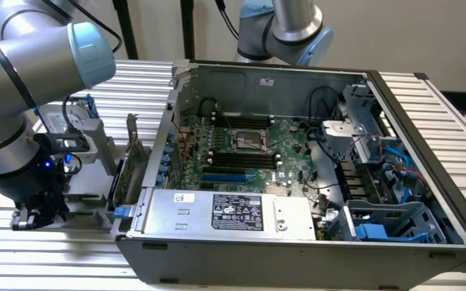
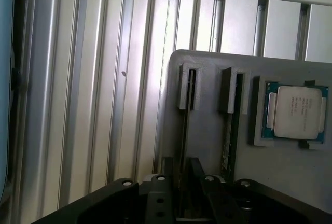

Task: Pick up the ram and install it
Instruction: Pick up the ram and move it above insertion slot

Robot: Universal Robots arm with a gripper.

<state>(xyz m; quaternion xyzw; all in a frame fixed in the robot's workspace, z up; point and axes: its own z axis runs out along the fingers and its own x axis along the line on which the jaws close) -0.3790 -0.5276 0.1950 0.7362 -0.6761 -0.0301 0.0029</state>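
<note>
The ram stands on its thin edge in a groove of a grey holder on the ribbed aluminium table; its long axis runs parallel to the table's ribs, 1 end at a raised grey bracket, the other end toward the gripper; the gripper's black body sits directly over that near end, and whether it is spread or pinching the ram I cannot tell; a second stick stands on edge in the neighbouring groove, parallel and just beside the first, so 2 sticks in 2 grooves; 1 processor lies flat in a recess of the same holder, its metal lid printed with text too small to read

In the exterior view the gripper hangs low over the table at that view's left, beside the open computer case; inside the case lie 1 green motherboard with long black slots and 1 blue slot; 1 silver power supply carries 1 dark label, its print unreadable; 1 upright green card stands between gripper and case
</note>
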